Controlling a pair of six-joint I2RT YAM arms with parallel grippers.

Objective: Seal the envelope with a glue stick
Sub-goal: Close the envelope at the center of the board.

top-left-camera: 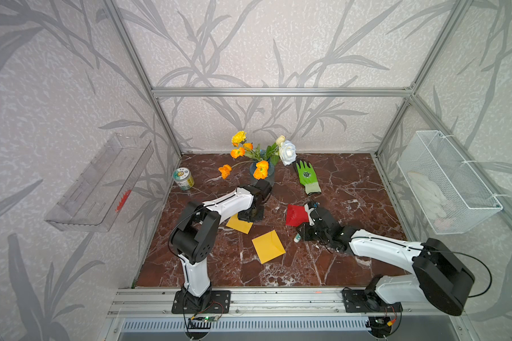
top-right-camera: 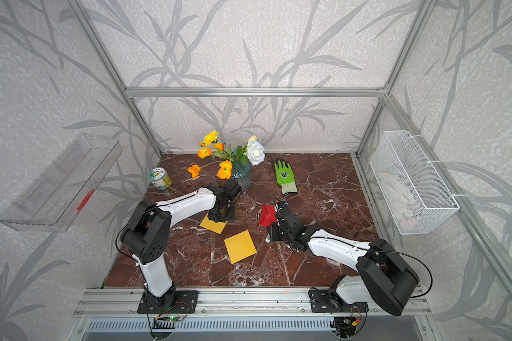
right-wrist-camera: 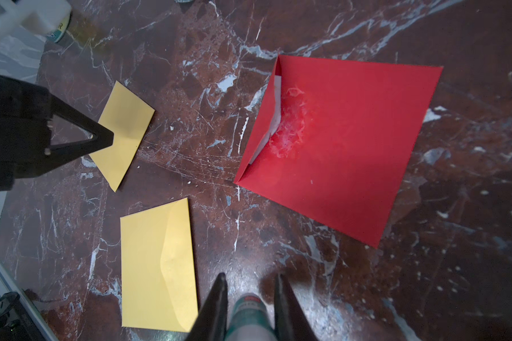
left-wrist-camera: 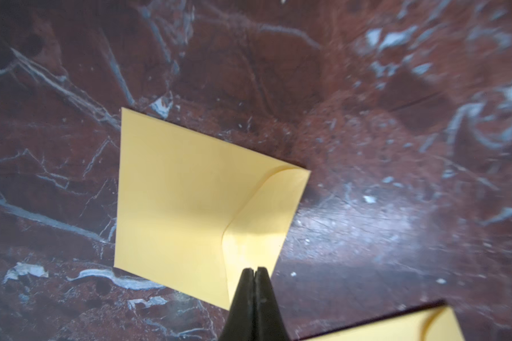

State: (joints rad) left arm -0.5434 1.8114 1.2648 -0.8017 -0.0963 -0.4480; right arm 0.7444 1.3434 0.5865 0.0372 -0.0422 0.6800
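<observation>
Left gripper (left-wrist-camera: pixel 253 269): jaws clenched, empty, tips hovering above the yellow envelope (left-wrist-camera: pixel 172 200), not touching it. Right gripper (right-wrist-camera: pixel 250 280): jaws grasping the glue stick (right-wrist-camera: pixel 249 313); glue-smeared red envelope (right-wrist-camera: pixel 352 147) lies ahead of them.

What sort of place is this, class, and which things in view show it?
Probably a robot test cell: a silver aluminium frame encloses a red-brown marble-patterned tabletop, and a white-and-black left robot arm and right robot arm stand on a metal front rail.

envelope (right-wrist-camera: pixel 352 147): red | glue stick (right-wrist-camera: pixel 247 313): teal label | table (right-wrist-camera: pixel 470 265): red-brown marble, white veins | glove (top-left-camera: pixel 307 177): green
</observation>
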